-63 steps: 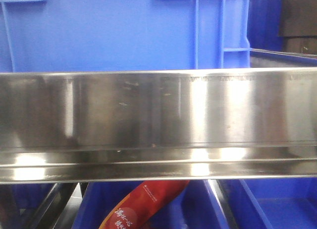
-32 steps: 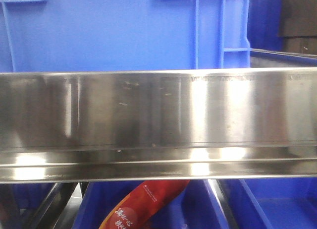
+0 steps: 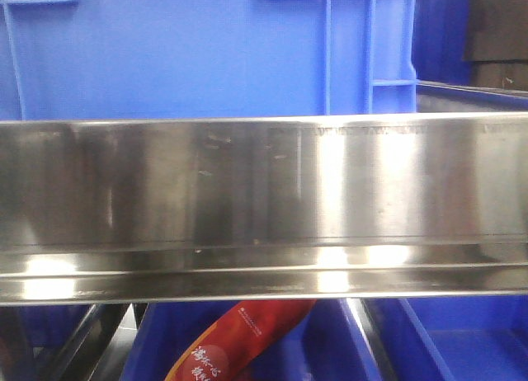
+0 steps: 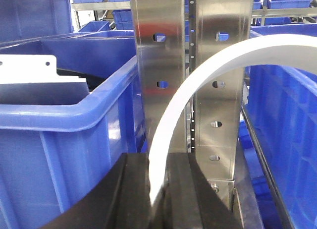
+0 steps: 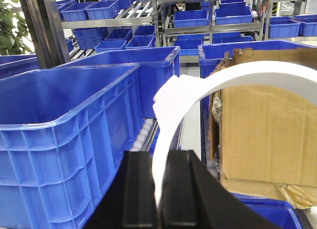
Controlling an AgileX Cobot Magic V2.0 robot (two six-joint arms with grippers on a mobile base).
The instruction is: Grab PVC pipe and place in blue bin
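The hand (image 4: 157, 164) had its black fingers (image 4: 133, 189) pressed against a white strip (image 4: 198, 85) that arched up and rightward. A blue bin (image 4: 74, 110) stood left, a white plate (image 4: 29, 70) inside, steel posts (image 4: 158, 55) behind

Bright light, glare on steel rail (image 3: 264, 191) (slightly soft).

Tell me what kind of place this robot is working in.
Most likely a warehouse or parts storeroom. Rows of blue plastic bins sit on metal racking, perforated steel uprights rise beside them, and a cardboard box stands among larger blue crates.
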